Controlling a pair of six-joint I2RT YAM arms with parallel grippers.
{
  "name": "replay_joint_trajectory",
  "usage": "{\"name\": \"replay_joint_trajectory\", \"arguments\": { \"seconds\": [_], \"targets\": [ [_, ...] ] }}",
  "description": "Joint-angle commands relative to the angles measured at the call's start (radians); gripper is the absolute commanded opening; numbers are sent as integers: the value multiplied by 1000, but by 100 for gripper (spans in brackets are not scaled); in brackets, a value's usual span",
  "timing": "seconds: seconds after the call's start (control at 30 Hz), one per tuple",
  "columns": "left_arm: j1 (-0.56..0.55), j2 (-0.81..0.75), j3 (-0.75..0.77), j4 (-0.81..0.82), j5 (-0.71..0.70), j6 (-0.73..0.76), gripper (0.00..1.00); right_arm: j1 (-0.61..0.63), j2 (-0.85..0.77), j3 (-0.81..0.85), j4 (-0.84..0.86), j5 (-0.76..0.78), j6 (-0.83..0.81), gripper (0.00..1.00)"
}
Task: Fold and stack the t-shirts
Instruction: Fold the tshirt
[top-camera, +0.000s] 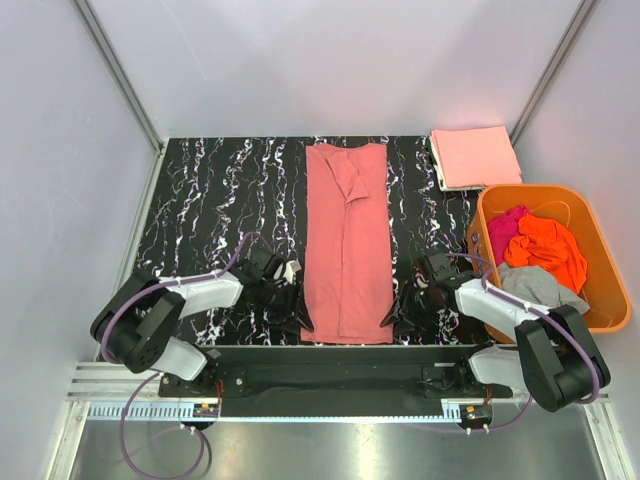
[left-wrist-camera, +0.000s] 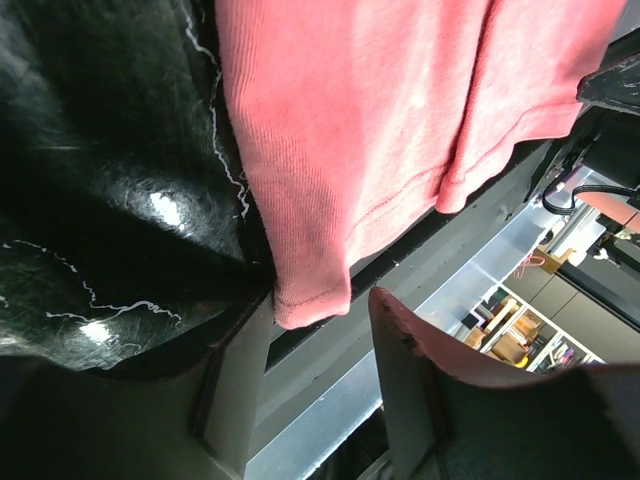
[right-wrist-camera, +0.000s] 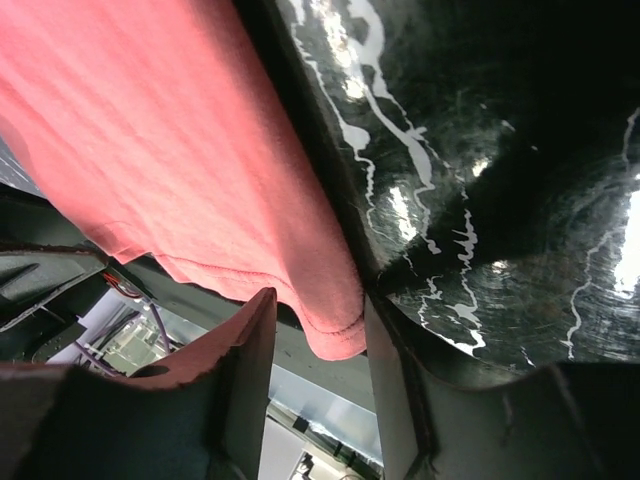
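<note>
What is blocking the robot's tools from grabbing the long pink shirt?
Nothing visible. The left tool and the right tool each sit at a near corner of the salmon-pink shirt, with its hem between their fingers.

Black-and-white arms (top-camera: 190, 296) — purple cables (top-camera: 200, 279)

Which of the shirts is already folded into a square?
The pale peach-pink shirt beyond the basket; the salmon shirt lies as a long strip, the others are bunched in that basket.

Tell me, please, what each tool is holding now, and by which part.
Nothing is clamped yet. The left tool and the right tool each stand open around a near hem corner of the salmon-pink t-shirt.
</note>
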Motion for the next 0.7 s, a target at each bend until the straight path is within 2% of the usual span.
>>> {"name": "replay_joint_trajectory", "arguments": {
  "seconds": [0.0,0.37,0.5,0.53,0.57,0.67],
  "targets": [
    [-10,36,-53,-85,-146,24,50,0,-20,-11,-33,15,29,47],
    [-10,29,-62,-108,-154,19,47,1,-55,15,-113,51,38,47],
    [-11,29,-62,-114,-172,10,42,0,-38,18,-105,51,38,35],
    [-11,30,-61,-114,-174,9,40,0,-34,16,-102,49,36,31],
    [-11,29,-61,-114,-175,6,38,1,-27,18,-97,48,36,22],
    [-11,27,-56,-112,-174,4,30,0,-29,18,-97,48,36,12]
  ]
}}
